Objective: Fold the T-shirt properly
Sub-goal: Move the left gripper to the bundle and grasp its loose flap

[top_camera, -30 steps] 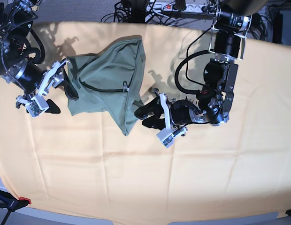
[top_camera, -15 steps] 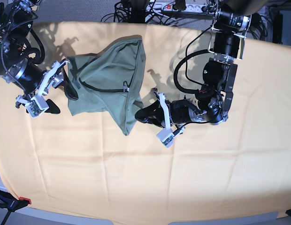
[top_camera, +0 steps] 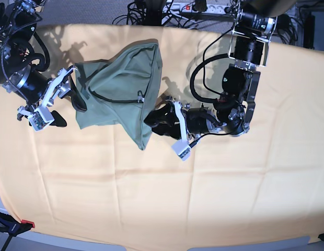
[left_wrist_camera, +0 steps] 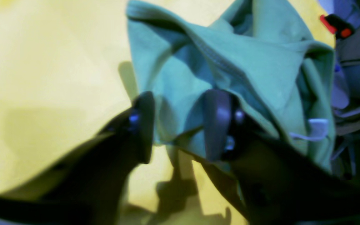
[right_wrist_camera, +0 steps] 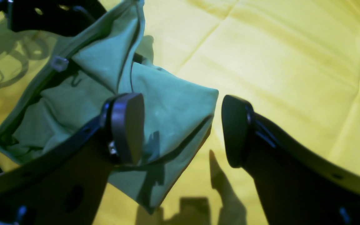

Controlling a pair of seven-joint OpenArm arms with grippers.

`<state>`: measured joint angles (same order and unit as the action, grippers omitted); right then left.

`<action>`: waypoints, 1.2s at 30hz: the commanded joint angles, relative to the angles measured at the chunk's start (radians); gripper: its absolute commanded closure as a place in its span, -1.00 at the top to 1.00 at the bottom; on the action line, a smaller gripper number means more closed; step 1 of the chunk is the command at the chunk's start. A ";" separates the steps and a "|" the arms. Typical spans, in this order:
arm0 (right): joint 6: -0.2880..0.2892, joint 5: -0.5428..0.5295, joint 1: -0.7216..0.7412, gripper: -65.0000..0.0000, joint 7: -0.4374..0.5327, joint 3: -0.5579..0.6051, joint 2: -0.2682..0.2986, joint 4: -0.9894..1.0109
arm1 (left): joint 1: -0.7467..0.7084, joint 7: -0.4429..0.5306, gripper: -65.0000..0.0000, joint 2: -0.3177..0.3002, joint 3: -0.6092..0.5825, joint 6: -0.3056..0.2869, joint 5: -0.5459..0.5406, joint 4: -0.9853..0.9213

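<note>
- Lying bunched up on the yellow-orange cloth (top_camera: 162, 188), the T-shirt (top_camera: 120, 91) is seen toward the 11 o'clock part of the base view, crumpled into a rough triangle with one pointy corner hanging down toward 6 o'clock.
- A small white tag (top_camera: 140, 98) is spotted along a dark seam near the shirt's 3 o'clock edge.
- The left gripper (top_camera: 155, 124) is parked right at the shirt's 4 o'clock edge, its arm reaching in from 3 o'clock.
- In the left wrist view the left gripper (left_wrist_camera: 180, 125) is shown with its jaws spread, green fabric sitting between the two dark fingers (left_wrist_camera: 217, 125); it's kinda blurry, and no pinch is made.
- The right gripper (top_camera: 62, 99) is found at the shirt's 9 o'clock edge.
- From the right wrist view the right gripper (right_wrist_camera: 183, 131) is also seen wide apart: one pad is laid over the shirt, the other is held over bare yellow cloth just beside the folded corner (right_wrist_camera: 198, 100).
- Cables and a power strip (top_camera: 204, 6) are visible past the table's 12 o'clock edge.
</note>
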<state>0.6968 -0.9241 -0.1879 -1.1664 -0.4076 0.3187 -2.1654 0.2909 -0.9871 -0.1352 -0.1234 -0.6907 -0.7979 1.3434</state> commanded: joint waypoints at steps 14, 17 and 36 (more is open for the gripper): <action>0.001 -0.022 0.009 0.25 0.031 -0.006 0.014 -0.016 | 0.068 -0.055 -1.00 -0.004 0.004 -0.007 -0.148 0.011; 0.001 -0.022 0.008 0.25 0.030 -0.006 0.014 -0.016 | 0.073 -0.113 -1.00 -0.004 0.004 -0.007 -0.248 0.011; 0.001 -0.052 0.008 0.25 0.030 -0.005 0.014 -0.016 | 0.086 -0.122 -0.67 -0.130 0.004 -0.007 -0.305 0.011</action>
<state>0.6968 -0.9600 -0.1883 -1.1629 -0.4076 0.3187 -2.1654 0.3492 -1.1267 -0.2623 -0.1253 -0.6899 -1.0786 1.3392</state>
